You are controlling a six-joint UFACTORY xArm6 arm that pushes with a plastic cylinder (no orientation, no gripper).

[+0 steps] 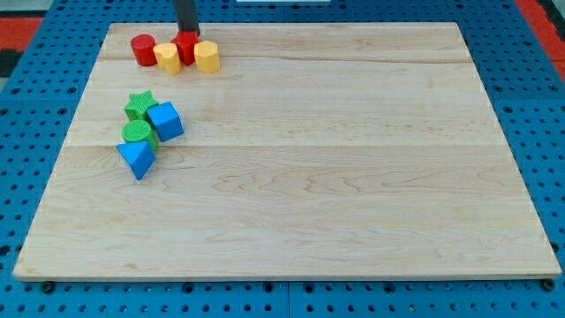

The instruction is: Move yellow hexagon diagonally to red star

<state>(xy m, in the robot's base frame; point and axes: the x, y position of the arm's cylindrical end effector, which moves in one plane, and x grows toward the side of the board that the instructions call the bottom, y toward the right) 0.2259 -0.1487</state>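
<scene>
The yellow hexagon (207, 56) sits near the view's top left of the wooden board, touching the right side of the red star (186, 47). A yellow block (168, 58), its shape unclear, touches the star's left side, and a red cylinder (143, 49) stands left of that. My tip (187, 32) comes down from the view's top edge, right behind the red star; its very end is hidden by or touching the star's top.
A cluster sits lower left: a green star (139, 105), a blue cube (165, 120), a green cylinder (138, 134) and a blue triangular block (137, 158). The board's edge (282, 276) meets a blue pegboard surround.
</scene>
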